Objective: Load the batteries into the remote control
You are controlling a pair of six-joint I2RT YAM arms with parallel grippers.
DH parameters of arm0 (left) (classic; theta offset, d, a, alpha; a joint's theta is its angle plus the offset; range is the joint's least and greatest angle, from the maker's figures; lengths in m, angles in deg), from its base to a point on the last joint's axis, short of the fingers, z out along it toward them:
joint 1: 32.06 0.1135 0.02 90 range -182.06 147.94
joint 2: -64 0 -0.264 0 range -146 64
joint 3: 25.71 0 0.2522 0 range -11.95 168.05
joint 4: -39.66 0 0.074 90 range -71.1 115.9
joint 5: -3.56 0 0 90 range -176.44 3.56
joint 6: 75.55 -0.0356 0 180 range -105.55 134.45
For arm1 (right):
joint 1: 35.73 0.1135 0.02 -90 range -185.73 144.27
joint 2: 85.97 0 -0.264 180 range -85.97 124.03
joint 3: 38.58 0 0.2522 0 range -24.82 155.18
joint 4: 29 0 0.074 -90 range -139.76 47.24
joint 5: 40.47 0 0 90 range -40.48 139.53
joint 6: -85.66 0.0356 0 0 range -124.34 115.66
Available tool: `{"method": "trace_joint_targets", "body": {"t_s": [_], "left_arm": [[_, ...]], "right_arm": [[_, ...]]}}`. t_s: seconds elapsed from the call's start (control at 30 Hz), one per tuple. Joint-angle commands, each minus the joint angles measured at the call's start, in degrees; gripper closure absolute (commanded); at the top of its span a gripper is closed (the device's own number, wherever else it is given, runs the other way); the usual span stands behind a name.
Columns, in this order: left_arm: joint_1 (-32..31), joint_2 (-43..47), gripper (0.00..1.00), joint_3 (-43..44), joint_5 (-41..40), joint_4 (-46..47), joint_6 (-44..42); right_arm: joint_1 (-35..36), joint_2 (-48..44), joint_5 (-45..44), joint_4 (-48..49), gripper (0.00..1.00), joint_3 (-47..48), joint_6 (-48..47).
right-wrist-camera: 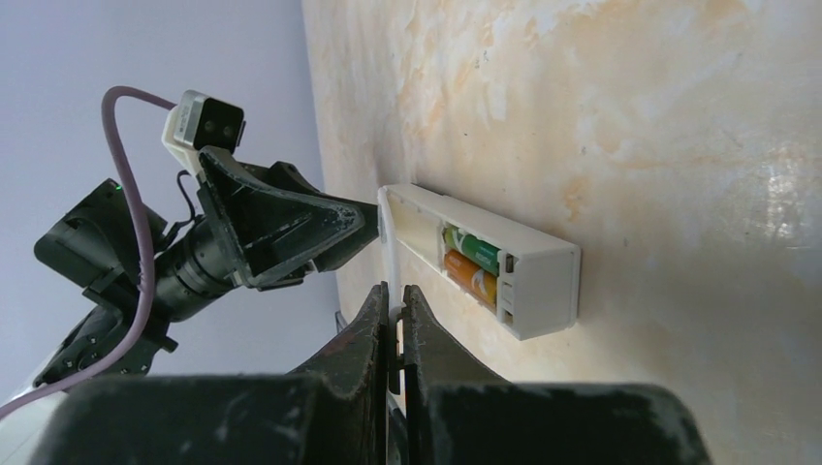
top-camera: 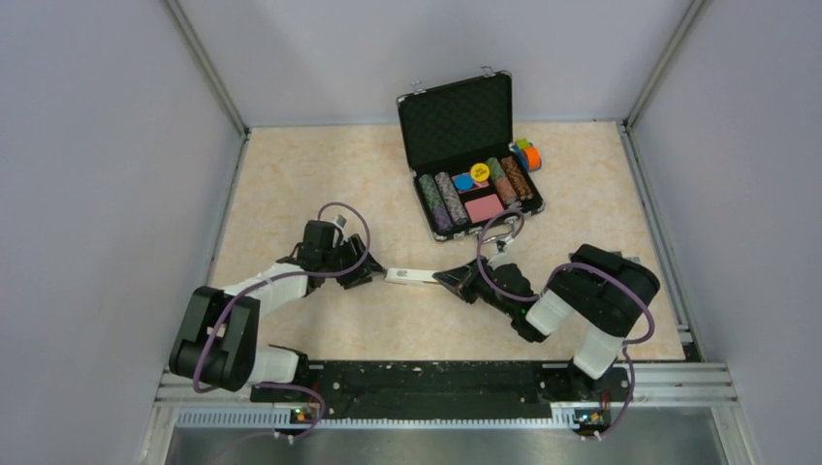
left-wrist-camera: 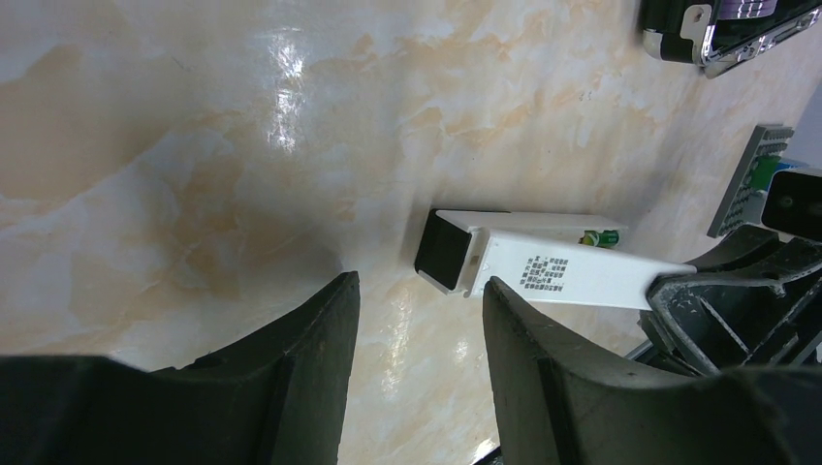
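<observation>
The remote control [top-camera: 411,276] lies lengthwise on the desk [top-camera: 291,194] between the arms, both batteries [right-wrist-camera: 472,263] seated in its open bay. The right fingers [right-wrist-camera: 373,339] clench its thin white cover [left-wrist-camera: 572,276], standing on edge beside the bay. The left fingers [left-wrist-camera: 291,387], released and empty, face the opposite end.

The top external view looks steeply down from above the near edge, taking in the whole bench [top-camera: 291,194]. Both wrist views skim low and close from opposite sides, sharing the remote control [left-wrist-camera: 572,271] between them.
</observation>
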Motion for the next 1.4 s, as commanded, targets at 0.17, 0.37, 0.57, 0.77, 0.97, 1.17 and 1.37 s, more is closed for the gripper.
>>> {"method": "trace_joint_targets", "body": {"t_s": [0.17, 0.37, 0.57, 0.77, 0.97, 1.17, 1.37], "left_arm": [[-0.2, -1.0, 0.45, 1.0, 1.2, 2.7, -0.4], [-0.2, -1.0, 0.45, 1.2, 1.5, 2.9, -0.3], [-0.2, -1.0, 0.45, 1.3, 2.2, 3.2, -0.6], [-0.3, -2.0, 0.45, 1.8, 3.9, 3.4, -1.4], [-1.1, -5.2, 0.44, 3.8, 3.6, 1.7, -2.1], [-2.6, -7.8, 0.45, 5.6, 2.4, 1.7, -2.3], [-4.3, -8.1, 0.51, 5.8, -0.6, -3.5, -4.9]], "right_arm": [[-0.5, -3.1, 0.0, -8.9, 1.0, 2.9, -4.8], [-0.7, -5.2, 0.0, -14.9, 1.0, 4.0, -6.9], [-0.7, -6.5, -0.8, -20.3, 1.0, 5.5, -8.5], [-0.7, -8.1, -1.9, -25.7, 1.0, 6.8, -10.3], [-0.7, -9.0, -2.0, -30.9, 1.0, 8.4, -11.3], [-0.6, -9.7, -1.9, -34.1, 1.0, 9.2, -11.4], [-0.6, -10.3, -1.6, -37.2, 1.0, 10.3, -11.1]]}}
